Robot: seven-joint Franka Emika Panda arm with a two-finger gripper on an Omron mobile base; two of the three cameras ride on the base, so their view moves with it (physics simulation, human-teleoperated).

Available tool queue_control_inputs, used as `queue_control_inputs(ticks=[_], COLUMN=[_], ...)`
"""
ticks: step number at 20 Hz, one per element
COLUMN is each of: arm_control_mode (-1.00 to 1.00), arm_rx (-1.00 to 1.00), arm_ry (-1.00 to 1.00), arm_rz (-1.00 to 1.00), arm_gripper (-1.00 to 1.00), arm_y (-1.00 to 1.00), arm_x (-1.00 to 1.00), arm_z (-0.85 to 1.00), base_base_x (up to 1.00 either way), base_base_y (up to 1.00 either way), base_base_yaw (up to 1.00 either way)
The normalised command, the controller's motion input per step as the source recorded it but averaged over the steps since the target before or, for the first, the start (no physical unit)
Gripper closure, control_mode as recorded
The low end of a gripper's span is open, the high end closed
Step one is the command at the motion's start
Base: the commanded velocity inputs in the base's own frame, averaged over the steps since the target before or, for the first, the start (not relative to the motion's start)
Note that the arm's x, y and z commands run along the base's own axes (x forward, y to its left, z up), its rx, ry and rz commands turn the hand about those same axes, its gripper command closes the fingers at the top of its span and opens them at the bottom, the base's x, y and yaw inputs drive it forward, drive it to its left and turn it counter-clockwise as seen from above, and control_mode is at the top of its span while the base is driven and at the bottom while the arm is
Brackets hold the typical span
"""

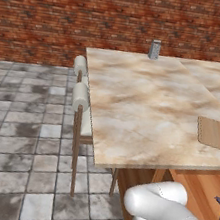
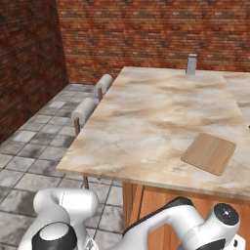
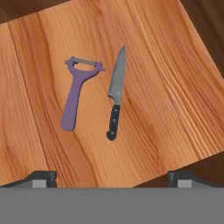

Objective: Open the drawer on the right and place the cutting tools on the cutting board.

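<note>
Purple peeler (image 3: 77, 93) and knife (image 3: 116, 93) lay apart in my hand view.
Base views showed the cutting board (image 2: 210, 153) bare; my end effector (image 3: 112, 178) was spread wide, empty.

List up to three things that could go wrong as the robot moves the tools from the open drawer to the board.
1. The peeler and knife lie close together, so the open end effector could knock one while grasping the other.
2. Both lie flat on the drawer floor; fingers may slip.
3. The cutting board sits near the counter edge.
</note>
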Motion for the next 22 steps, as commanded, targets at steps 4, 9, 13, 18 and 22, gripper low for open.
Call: queue_control_inputs(ticks=[4, 9, 13, 18, 22], arm_control_mode=[-1.0, -1.0, -1.0, -1.0, -1.0], arm_rx=[0.0, 0.0, 0.0, 0.0, 0.0], arm_ry=[0.0, 0.0, 0.0, 0.0, 0.0], arm_rz=[0.0, 0.0, 0.0, 0.0, 0.0], arm_gripper=[-1.0, -1.0, -1.0, -1.0, -1.0], arm_y=[0.0, 0.0, 0.0, 0.0, -0.05], arm_x=[0.04, 0.01, 0.25, 0.41, 0.13], arm_z=[-0.18, -0.09, -0.04, 0.0, -0.01], base_base_x=[0.0, 0.0, 0.0, 0.0, 0.0], base_base_y=[0.0, 0.0, 0.0, 0.0, 0.0], base_base_yaw=[0.0, 0.0, 0.0, 0.0, 0.0])
